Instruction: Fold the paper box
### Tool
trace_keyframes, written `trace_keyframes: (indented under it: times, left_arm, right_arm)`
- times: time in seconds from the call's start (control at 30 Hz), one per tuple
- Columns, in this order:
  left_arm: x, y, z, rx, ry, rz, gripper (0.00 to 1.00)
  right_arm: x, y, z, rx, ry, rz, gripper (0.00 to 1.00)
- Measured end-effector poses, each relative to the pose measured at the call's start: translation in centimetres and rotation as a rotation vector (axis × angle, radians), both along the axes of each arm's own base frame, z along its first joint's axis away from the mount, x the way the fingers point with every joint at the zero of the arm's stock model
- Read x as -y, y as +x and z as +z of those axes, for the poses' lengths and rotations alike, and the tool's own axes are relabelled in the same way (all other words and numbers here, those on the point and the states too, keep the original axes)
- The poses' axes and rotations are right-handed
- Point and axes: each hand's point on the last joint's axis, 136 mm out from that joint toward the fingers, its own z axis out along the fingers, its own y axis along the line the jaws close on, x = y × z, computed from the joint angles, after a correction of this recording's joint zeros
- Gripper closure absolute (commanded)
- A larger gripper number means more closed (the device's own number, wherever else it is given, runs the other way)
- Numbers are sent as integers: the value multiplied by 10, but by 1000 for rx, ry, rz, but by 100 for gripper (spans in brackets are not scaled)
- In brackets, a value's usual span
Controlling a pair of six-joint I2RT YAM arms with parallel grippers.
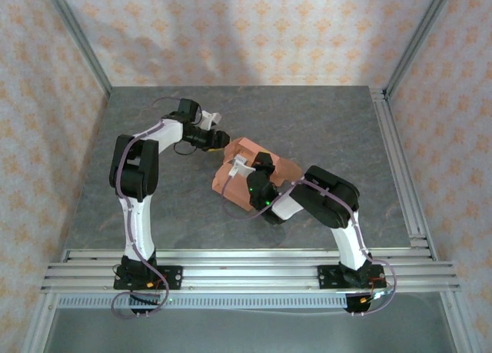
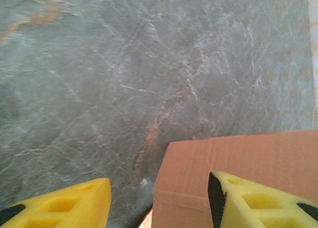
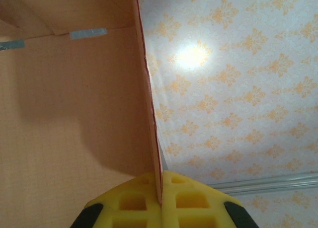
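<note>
Since the right tool (image 3: pixel 161 183) is clenched on a thin upright wall of the paper box (image 3: pixel 74 118), its two yellow fingers (image 3: pixel 131 200) meeting on the cardboard edge at the bottom centre of its wrist view, that arm already has the work in hand. From there the wall rises towards the top of the frame, with the box's pale inner face to its left and patterned wallpaper to its right.

Seen from above, the right tool (image 1: pixel 244 171) sits in the middle of the paper box (image 1: pixel 228 182), which lies at the centre of the counter (image 1: pixel 338 130). The left tool (image 1: pixel 221 138) hovers just beside the box's upper-left corner, so the box lies right of and below it in that frame.

In the left wrist view the left tool (image 2: pixel 159 181) stands released, jaws apart: one finger (image 2: pixel 74 205) is over bare counter (image 2: pixel 124 79), the other over a flat cardboard panel (image 2: pixel 238 153), and the panel's left edge runs between them. I judge the coming move turns on that edge.

Whether the finger over the panel touches it is unclear. The right arm covers the box's middle, so its long axis and fold state are hard to read.
</note>
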Motion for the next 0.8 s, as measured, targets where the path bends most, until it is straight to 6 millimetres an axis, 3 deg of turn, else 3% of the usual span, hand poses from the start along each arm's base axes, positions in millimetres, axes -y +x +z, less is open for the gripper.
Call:
trace_keyframes:
  times: [0.23, 0.8]
  left_arm:
    - [19, -16, -5, 21, -7, -86, 44]
    - [13, -53, -10, 64, 10, -149, 43]
  right_arm:
    - [0, 0, 0, -2, 0, -1, 100]
    - [0, -2, 1, -71, 40, 6, 100]
